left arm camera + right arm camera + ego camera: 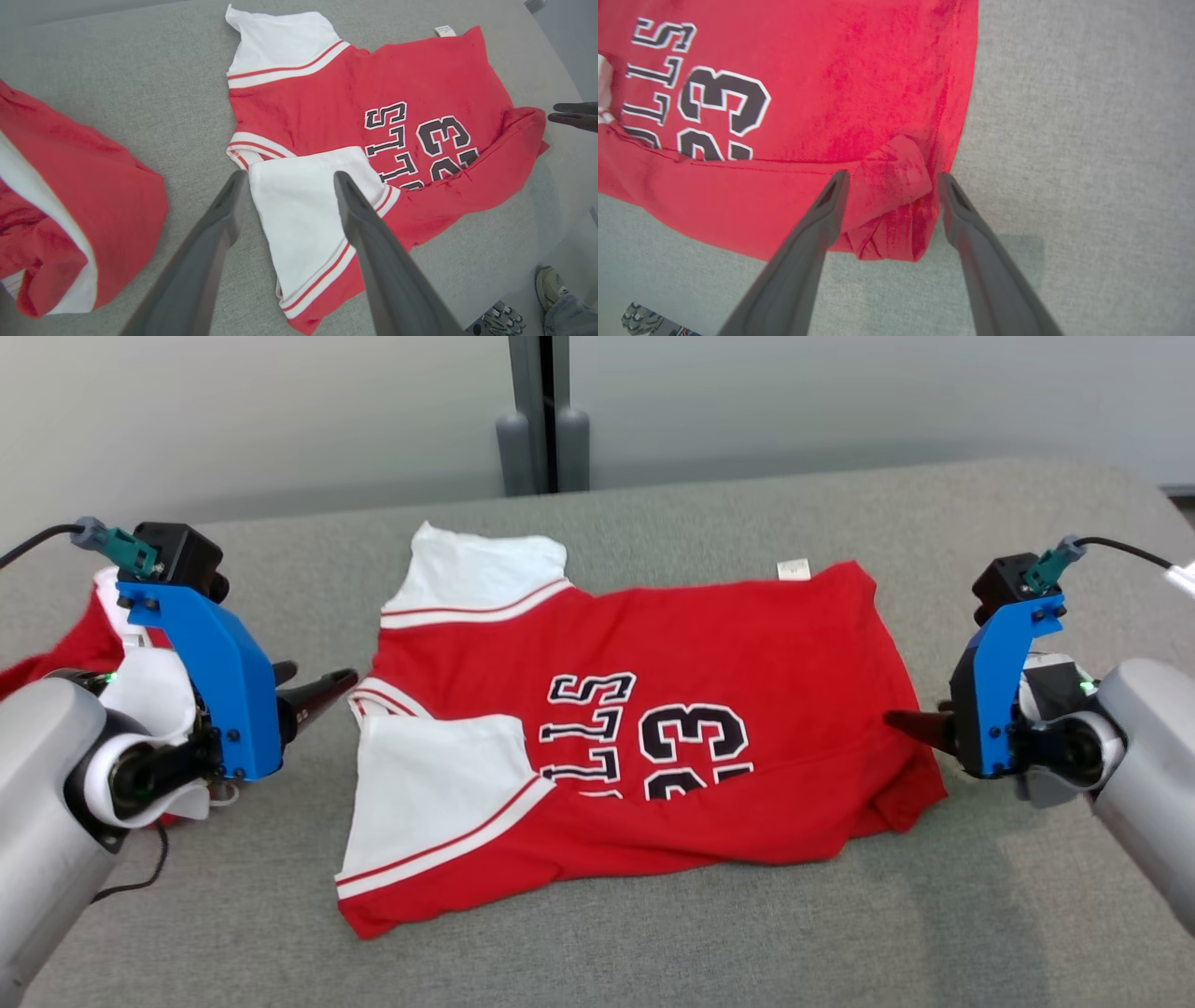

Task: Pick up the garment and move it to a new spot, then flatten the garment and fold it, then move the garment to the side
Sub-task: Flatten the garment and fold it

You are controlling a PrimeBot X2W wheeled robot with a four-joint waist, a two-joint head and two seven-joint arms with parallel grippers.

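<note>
head view: the garment (672, 709) lies on the grey table (653, 933), its near long edge and one white sleeve turned over onto the body. the left gripper (322, 677) sits just beside the garment's collar end and the right gripper (910, 719) at its hem end. a second red garment (56, 653) is heaped beyond the left gripper, well apart from the garment.

left wrist view: the left gripper (290, 176) is spread, empty, framing the garment's folded sleeve. if it pinches there it may catch the sleeve alone, which would peel open while the body stays down.

right wrist view: the right gripper (893, 177) is spread too, straddling a bunched lump at the garment's hem corner; i cannot tell whether it touches the cloth. closing on that lump would likely trap several layers and set the crease in. uneven grips at the two ends could skew the fold.
</note>
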